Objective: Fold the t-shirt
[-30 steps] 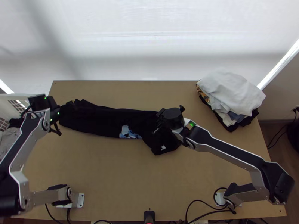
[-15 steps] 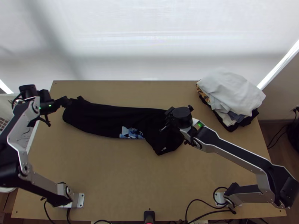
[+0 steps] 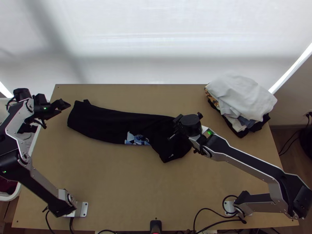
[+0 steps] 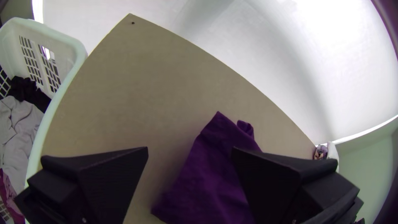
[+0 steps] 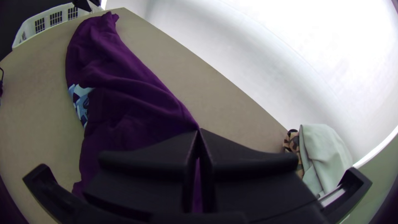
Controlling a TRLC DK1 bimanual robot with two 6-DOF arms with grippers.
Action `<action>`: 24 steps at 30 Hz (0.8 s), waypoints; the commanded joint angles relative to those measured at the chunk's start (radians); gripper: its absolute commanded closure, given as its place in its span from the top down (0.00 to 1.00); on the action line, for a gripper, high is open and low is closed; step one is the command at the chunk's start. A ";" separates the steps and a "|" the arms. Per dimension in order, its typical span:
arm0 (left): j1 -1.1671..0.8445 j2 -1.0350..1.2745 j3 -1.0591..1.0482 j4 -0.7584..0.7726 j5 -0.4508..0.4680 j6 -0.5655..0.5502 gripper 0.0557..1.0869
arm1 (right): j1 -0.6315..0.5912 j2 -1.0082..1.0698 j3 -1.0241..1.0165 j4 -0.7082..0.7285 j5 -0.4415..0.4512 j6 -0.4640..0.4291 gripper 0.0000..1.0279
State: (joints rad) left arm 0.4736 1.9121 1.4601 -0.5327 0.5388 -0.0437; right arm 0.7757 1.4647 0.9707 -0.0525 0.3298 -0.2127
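The black t-shirt [image 3: 105, 124] lies as a long folded strip across the table's left and middle, a blue-and-white print at its near edge; it looks purple in the left wrist view [image 4: 207, 182] and the right wrist view [image 5: 120, 95]. Just off the shirt's left end is my left gripper [image 3: 65, 106], standing open with nothing held; in the left wrist view the left gripper [image 4: 190, 151] has its fingers wide apart. My right gripper [image 3: 175, 128] is over the shirt's right part. In its wrist view the right gripper [image 5: 199, 130] is shut on the shirt's edge, tips together.
A pile of folded clothes [image 3: 241, 99], white on top, sits at the table's far right corner. Beside the left table edge stands a white basket [image 4: 68, 41] with grey, black and dark red clothes in it. Bare table [image 3: 124, 183] lies on the near side.
My left gripper has let go of the shirt's left end and moved left, away from it. My right gripper has shifted slightly right, and the shirt's right part with it.
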 commanded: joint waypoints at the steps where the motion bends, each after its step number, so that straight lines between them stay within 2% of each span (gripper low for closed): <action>1: -0.026 0.034 0.039 -0.009 0.015 0.018 0.95 | -0.012 -0.032 -0.035 0.043 0.014 0.016 0.03; 7: -0.059 0.100 0.098 -0.026 0.015 -0.001 0.89 | -0.009 -0.037 -0.052 0.082 0.014 0.013 0.03; 11: -0.064 0.136 0.134 -0.032 0.007 -0.018 0.64 | -0.010 -0.035 -0.050 0.082 0.014 0.013 0.03; 15: -0.064 0.163 0.158 -0.030 -0.007 -0.025 0.62 | -0.010 -0.032 -0.052 0.082 0.014 0.015 0.03; 18: -0.064 0.171 0.164 -0.020 -0.016 -0.031 0.50 | -0.009 -0.029 -0.050 0.082 0.014 0.015 0.03; 24: -0.069 0.182 0.164 -0.026 -0.016 -0.035 0.50 | -0.009 -0.017 -0.044 0.083 0.014 0.013 0.03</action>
State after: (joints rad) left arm 0.4103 2.0720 1.6028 -0.5522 0.5224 -0.0635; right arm 0.7757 1.4601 0.9409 0.0147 0.3294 -0.2127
